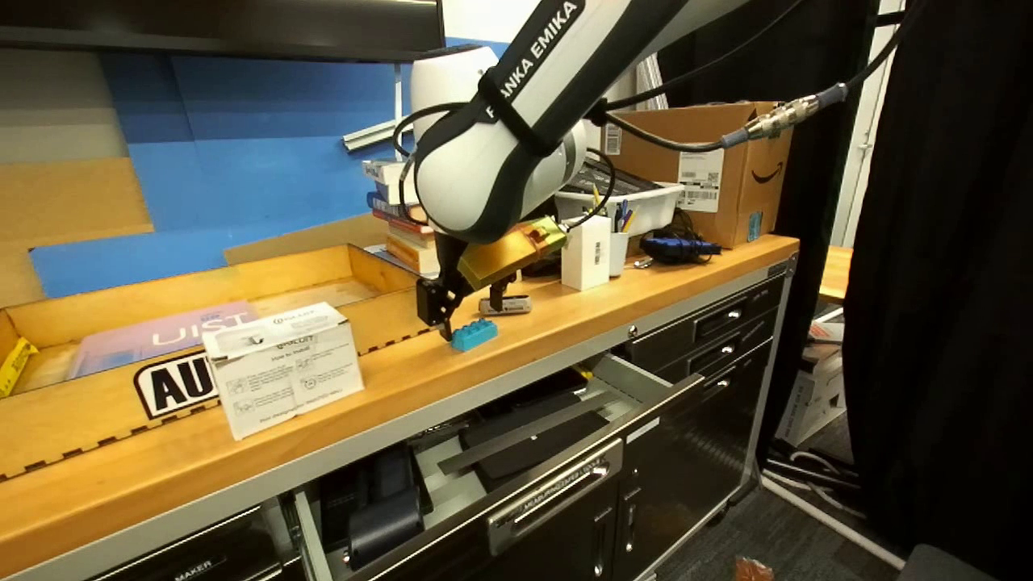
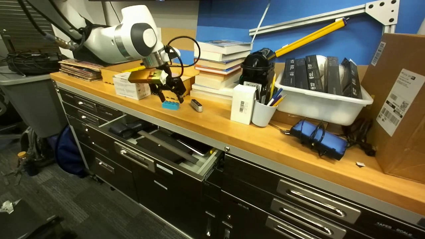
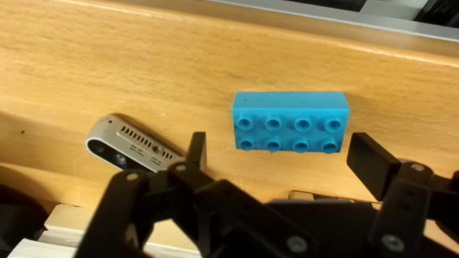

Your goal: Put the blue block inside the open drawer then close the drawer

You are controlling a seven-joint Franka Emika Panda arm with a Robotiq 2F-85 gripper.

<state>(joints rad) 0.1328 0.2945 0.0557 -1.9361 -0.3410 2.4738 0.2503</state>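
The blue block [image 1: 474,335] is a small cyan brick with round studs, lying flat on the wooden worktop near its front edge. It also shows in an exterior view [image 2: 170,105] and in the wrist view [image 3: 290,120]. My gripper [image 3: 279,148] is open and empty, pointing down at the block; it also shows in both exterior views [image 1: 472,317] [image 2: 172,99]. In the wrist view the block appears between and slightly beyond the fingertips, with gaps on both sides. The drawer [image 1: 557,494], black-fronted with a silver handle, stands pulled out below the worktop, also in an exterior view [image 2: 134,156].
A small silver camera [image 3: 132,143] lies close beside the block. A white box [image 1: 282,371], stacked books [image 2: 219,69], a white upright box [image 2: 242,104] and a pen cup [image 2: 262,114] stand on the worktop. The drawer holds dark items and a grey divider [image 1: 524,436].
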